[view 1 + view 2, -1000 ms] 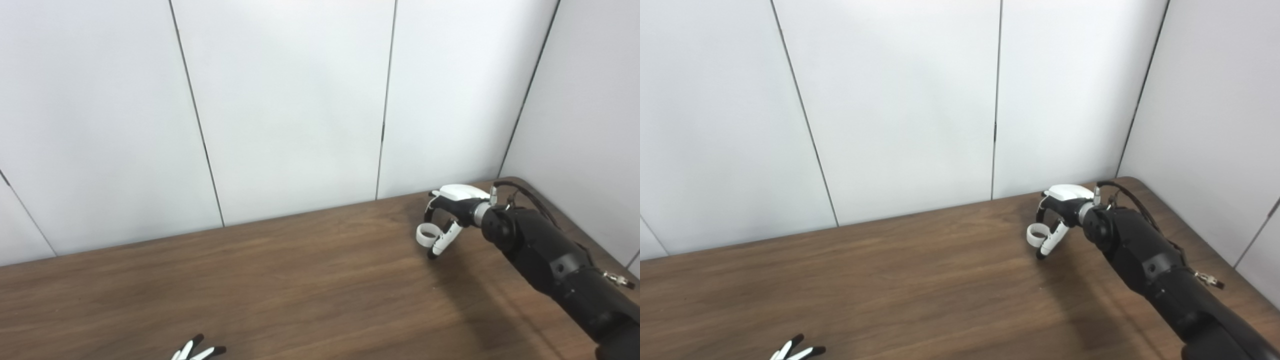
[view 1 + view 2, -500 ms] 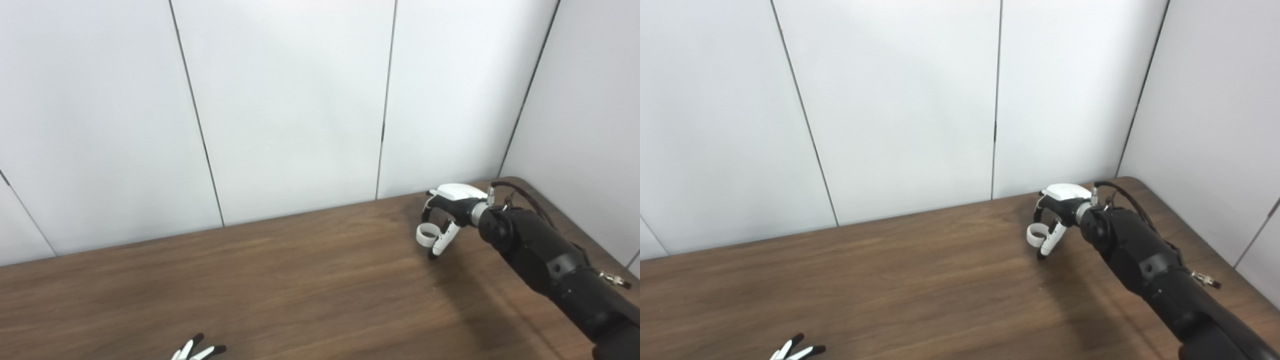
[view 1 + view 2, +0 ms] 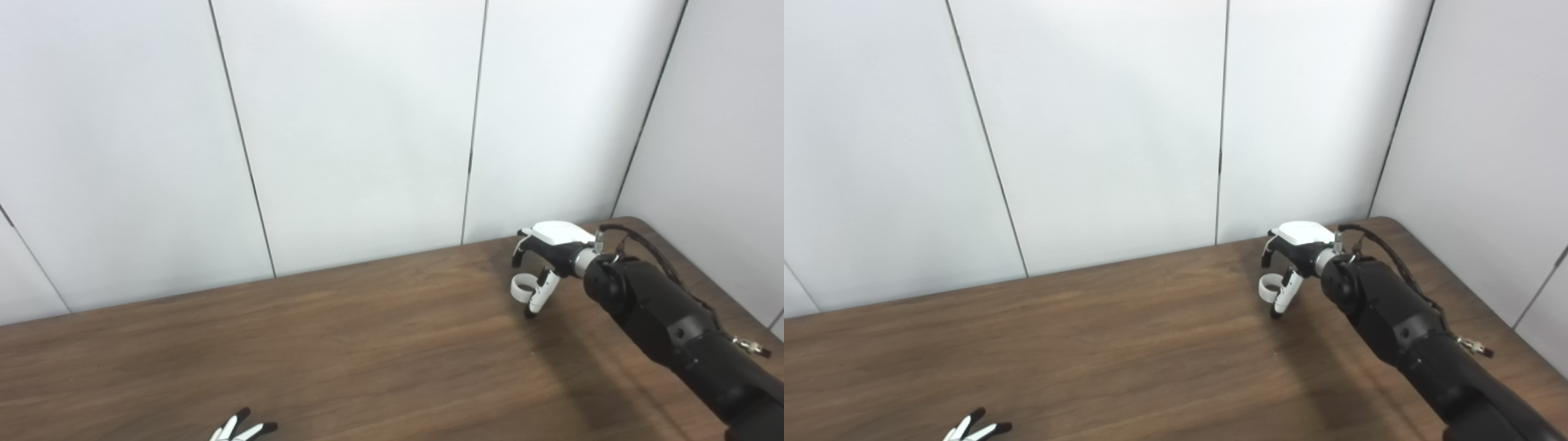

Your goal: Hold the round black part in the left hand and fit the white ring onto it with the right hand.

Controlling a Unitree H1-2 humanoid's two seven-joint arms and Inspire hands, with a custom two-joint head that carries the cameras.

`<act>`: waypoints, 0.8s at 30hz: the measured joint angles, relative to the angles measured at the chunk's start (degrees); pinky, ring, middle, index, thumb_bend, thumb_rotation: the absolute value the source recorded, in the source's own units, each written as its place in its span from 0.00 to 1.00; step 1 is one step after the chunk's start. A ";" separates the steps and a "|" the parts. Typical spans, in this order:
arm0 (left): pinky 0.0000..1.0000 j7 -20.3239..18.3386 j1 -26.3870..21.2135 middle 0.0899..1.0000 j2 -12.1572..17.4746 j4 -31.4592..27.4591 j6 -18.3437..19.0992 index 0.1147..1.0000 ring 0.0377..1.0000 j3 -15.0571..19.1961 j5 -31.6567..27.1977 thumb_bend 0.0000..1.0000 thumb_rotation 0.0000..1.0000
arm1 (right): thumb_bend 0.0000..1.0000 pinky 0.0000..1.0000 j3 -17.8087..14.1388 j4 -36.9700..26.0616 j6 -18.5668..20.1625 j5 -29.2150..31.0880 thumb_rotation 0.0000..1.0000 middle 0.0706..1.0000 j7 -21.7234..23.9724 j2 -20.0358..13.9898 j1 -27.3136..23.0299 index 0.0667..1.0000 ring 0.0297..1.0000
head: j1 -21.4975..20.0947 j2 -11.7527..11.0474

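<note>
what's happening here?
The right hand is out at the far right of the table, at the white ring. The ring sits beside the thumb, with the other fingers raised above it, so whether it is gripped or just touched is unclear. Only the fingertips of the left hand show at the bottom edge, spread apart. The black part is not in view, so fitting has not started.

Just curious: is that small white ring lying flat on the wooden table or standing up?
Cannot tell for sure: the small white ring sits against the right hand, its opening visible.
</note>
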 measured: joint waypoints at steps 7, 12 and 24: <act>1.00 0.00 -0.07 0.85 -0.03 0.00 -0.06 0.41 1.00 -0.01 -0.01 0.52 0.04 | 0.91 0.91 -0.06 -0.16 -0.22 0.14 0.13 0.92 -0.64 0.69 -0.06 0.53 0.99 | -0.17 0.18; 1.00 0.00 -0.09 0.85 -0.05 0.00 -0.09 0.41 1.00 0.04 -0.01 0.52 0.04 | 0.57 0.92 -0.04 -0.18 -0.23 0.06 0.14 0.90 -0.75 0.70 -0.06 0.46 0.99 | -0.35 0.35; 1.00 -0.06 0.01 0.85 0.06 0.00 -0.14 0.41 1.00 0.27 -0.27 0.52 0.04 | 0.89 0.92 0.78 -0.79 1.16 -0.99 0.21 0.95 1.91 0.53 -0.35 0.60 1.00 | -0.79 0.88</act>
